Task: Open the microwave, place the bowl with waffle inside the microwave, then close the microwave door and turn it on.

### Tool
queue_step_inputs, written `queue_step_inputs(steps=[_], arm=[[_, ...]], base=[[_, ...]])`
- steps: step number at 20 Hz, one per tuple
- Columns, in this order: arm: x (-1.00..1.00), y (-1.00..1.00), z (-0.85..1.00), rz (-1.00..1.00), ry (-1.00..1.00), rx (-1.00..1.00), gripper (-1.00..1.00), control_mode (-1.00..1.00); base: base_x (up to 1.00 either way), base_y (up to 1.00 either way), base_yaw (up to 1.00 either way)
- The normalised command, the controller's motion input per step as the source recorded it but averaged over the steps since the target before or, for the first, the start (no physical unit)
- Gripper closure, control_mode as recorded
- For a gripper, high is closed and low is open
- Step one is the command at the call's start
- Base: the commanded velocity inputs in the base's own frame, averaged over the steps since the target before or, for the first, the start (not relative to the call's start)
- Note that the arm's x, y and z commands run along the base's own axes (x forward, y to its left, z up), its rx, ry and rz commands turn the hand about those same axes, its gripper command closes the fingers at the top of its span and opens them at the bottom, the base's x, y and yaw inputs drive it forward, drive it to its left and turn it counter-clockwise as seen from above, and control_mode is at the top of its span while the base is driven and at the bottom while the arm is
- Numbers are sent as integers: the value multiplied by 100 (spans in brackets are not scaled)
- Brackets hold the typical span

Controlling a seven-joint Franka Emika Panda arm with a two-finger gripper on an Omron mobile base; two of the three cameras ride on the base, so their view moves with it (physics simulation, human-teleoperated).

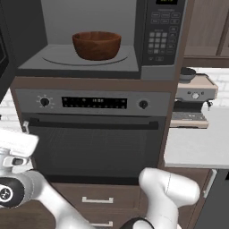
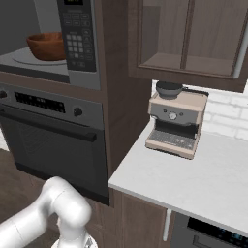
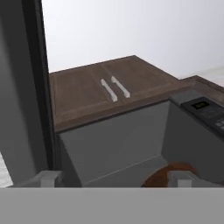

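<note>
The microwave (image 1: 89, 62) stands open above the oven. The reddish-brown bowl (image 1: 96, 44) sits on the round turntable inside the grey cavity, and its wall hides the waffle. The microwave door (image 1: 3, 53) is swung out to the left, dark at the picture's edge. The keypad (image 1: 162, 38) is on the right. In the hand view the door (image 3: 33, 87) fills the left, the cavity lies ahead and the bowl's rim (image 3: 168, 173) shows low right. My gripper (image 3: 116, 180) is open, its fingertips (image 3: 48, 179) wide apart with nothing between them.
A wide oven (image 1: 94, 134) with knobs and a bar handle sits below the microwave, with drawers (image 1: 96, 200) under it. To the right, a coffee machine (image 2: 174, 121) stands on a white counter (image 2: 193, 179). Wooden cabinets (image 3: 109, 87) are above the microwave.
</note>
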Motion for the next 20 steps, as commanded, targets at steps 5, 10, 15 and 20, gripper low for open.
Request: queue_step_inputs(steps=[5, 10, 15, 20], arm=[[0, 31, -7, -9, -13, -5, -100, -100], [0, 30, -48, -5, -8, -8, -100, -100], [11, 88, 0, -11, -9, -6, -100, -100], [10, 70, 33, -18, -4, -6, -100, -100]], base=[[0, 0, 0], [0, 0, 0], [0, 0, 0], [0, 0, 0]])
